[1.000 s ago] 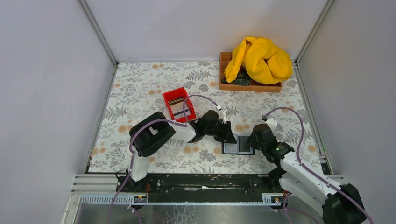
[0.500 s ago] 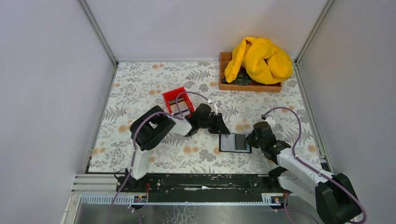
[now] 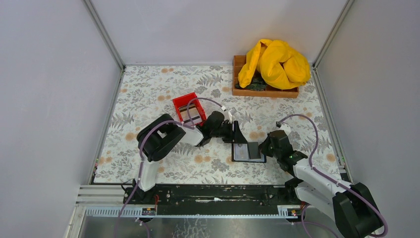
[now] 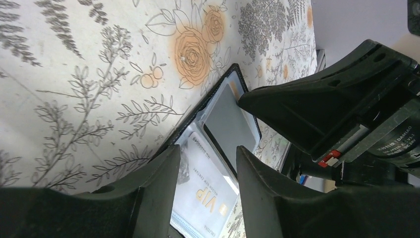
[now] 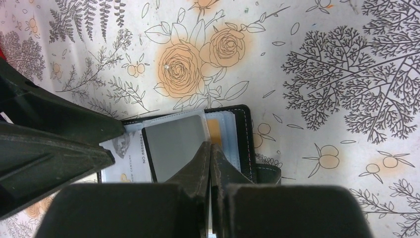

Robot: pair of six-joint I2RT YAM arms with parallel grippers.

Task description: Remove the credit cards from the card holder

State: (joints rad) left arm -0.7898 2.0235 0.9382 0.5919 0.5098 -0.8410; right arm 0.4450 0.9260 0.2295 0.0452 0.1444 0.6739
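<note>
Probably main risk at left: left gripper [image 4: 207, 151], jaws apart over white card [image 4: 208, 198], not pinning card holder [image 5: 244, 141], so holder may drag along table [image 3: 148, 89]; at right, right gripper [image 5: 210, 148], fingers pressed together at grey card [image 5: 173, 144] edge, pinch itself not discernible; may slip off or tug plastic sleeve. Holder lies open and flat between grippers, right of table's middle, toward near edge; long axis roughly along near edge, slightly skewed; pockets face up.

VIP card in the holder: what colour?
The VIP card is white with gold lettering; left wrist view.
</note>
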